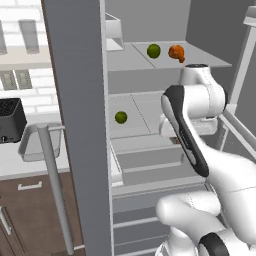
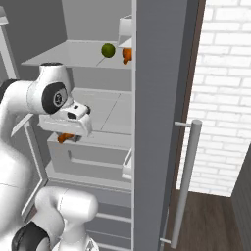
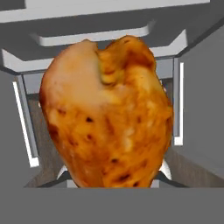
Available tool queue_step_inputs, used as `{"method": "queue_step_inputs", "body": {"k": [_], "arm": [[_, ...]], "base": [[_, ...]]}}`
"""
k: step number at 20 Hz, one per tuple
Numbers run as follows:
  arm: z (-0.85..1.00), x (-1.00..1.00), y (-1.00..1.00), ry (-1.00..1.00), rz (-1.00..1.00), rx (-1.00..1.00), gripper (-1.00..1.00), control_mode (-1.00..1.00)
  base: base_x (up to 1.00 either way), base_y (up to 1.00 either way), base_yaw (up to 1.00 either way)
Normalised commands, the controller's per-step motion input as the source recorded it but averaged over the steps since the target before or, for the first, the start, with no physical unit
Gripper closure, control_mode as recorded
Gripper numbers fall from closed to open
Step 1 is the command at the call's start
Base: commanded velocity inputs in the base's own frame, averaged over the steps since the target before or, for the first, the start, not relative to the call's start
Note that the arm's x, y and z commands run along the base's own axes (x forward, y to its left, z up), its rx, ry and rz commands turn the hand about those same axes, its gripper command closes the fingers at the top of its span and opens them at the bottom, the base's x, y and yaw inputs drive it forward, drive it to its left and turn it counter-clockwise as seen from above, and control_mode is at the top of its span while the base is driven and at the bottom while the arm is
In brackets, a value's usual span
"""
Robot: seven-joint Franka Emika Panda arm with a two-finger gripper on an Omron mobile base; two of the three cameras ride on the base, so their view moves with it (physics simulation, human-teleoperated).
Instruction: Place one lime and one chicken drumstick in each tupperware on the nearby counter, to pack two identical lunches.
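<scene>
Hand view, you have the claw (image 3: 116, 177) clamped on a chicken drumstick (image 3: 107, 113), dead centre, held clear of the fridge shelf for carrying out. One lime (image 1: 121, 117) waits at 9 o'clock on the middle shelf; another lime (image 1: 153, 50) sits above.

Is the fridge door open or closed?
Open. The fridge door swings out, so the shelves show, with a lime and a drumstick on the top shelf.

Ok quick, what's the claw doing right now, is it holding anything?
Claw: shut on a chicken drumstick, which sits right in front of the hand camera, low inside the open fridge.
</scene>
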Motion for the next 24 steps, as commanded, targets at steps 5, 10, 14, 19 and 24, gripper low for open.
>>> {"method": "queue_step_inputs", "body": {"k": [5, 10, 14, 19, 24], "arm": [[0.2, -1.0, -0.2, -0.21, 0.0, -0.03, 1.0, -1.0], [0.15, -0.72, -0.11, -0.11, 0.0, 0.0, 1.0, -1.0], [0.0, 0.0, 0.0, 0.0, 0.0, 0.0, 1.0, 1.0], [0.0, 0.0, 0.0, 0.0, 0.0, 0.0, 1.0, 1.0], [0.0, 0.0, 0.0, 0.0, 0.0, 0.0, 1.0, 1.0]], "base": [[0.0, 0.0, 0.0], [0.0, 0.0, 0.0], [-0.92, 0.0, 0.0], [-0.99, 0.0, 0.0], [-0.26, 0.36, 0.37]]}}
